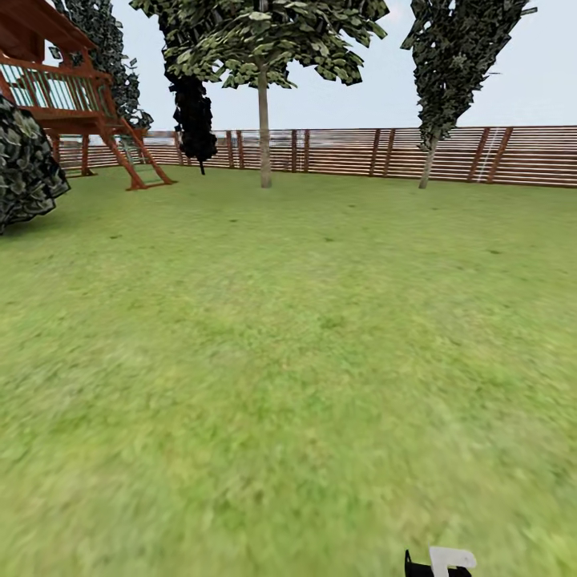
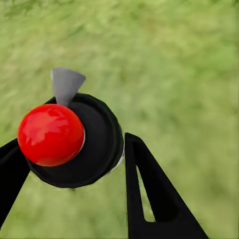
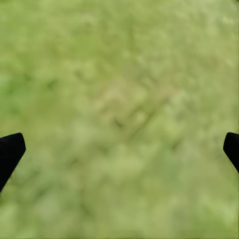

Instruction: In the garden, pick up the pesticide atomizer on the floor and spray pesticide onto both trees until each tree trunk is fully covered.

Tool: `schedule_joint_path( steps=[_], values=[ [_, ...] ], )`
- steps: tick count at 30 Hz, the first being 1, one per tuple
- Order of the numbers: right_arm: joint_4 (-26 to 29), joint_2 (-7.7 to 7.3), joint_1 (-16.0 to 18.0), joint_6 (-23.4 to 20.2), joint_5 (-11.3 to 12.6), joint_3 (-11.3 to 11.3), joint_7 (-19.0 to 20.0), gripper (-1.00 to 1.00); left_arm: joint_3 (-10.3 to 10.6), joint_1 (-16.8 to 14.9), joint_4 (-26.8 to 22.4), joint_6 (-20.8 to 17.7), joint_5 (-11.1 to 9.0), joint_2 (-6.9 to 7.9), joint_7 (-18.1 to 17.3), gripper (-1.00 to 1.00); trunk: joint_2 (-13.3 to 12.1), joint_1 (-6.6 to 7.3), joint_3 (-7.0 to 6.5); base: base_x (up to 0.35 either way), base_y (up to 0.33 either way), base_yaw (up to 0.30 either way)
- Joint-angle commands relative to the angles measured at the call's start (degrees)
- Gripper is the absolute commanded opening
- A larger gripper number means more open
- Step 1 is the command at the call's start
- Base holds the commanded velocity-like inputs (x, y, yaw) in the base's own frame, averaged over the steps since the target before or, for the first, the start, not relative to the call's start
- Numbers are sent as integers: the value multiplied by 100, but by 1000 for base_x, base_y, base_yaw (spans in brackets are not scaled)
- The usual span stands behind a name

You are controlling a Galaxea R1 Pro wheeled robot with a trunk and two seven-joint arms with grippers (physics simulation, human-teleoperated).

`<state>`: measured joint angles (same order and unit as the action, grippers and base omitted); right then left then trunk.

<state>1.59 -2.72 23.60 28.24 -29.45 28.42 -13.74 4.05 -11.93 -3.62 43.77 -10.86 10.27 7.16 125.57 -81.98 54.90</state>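
In the left wrist view the pesticide atomizer (image 2: pixel 94 144) is seen from above: a round black body, a glossy red ball on top and a thin grey spray head (image 2: pixel 65 83). My left gripper (image 2: pixel 72 142) is shut on it, one black finger on each side, above blurry grass. My right gripper (image 3: pixel 122 149) hangs open over bare grass, its fingertips far apart. A black gripper tip with a white tab (image 1: pixel 442 561) pokes in at the head view's bottom edge. Far ahead by the fence stand two trees with pale bare trunks, one in the middle (image 1: pixel 264 128) and one to the right (image 1: pixel 429 160).
A wide green lawn (image 1: pixel 288 361) stretches to a brown slat fence (image 1: pixel 361 152). A red-brown wooden play structure (image 1: pixel 76 104) stands at the far left. A dark conifer (image 1: pixel 194 112) rises near the fence, and a dark leafy bush (image 1: pixel 24 164) sits at the left edge.
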Motion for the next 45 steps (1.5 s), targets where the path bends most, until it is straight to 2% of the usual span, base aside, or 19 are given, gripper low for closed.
schedule_joint_path(
  steps=[1,45],
  values=[
    [-10,-1,5,15,-61,32,-32,100,44,-3,2,13,-30,1,27,-100,2,-3,5,340,0,0],
    [-10,-1,5,15,-61,32,-32,100,44,6,10,10,-30,2,28,-100,2,-3,5,340,0,0]
  ],
)
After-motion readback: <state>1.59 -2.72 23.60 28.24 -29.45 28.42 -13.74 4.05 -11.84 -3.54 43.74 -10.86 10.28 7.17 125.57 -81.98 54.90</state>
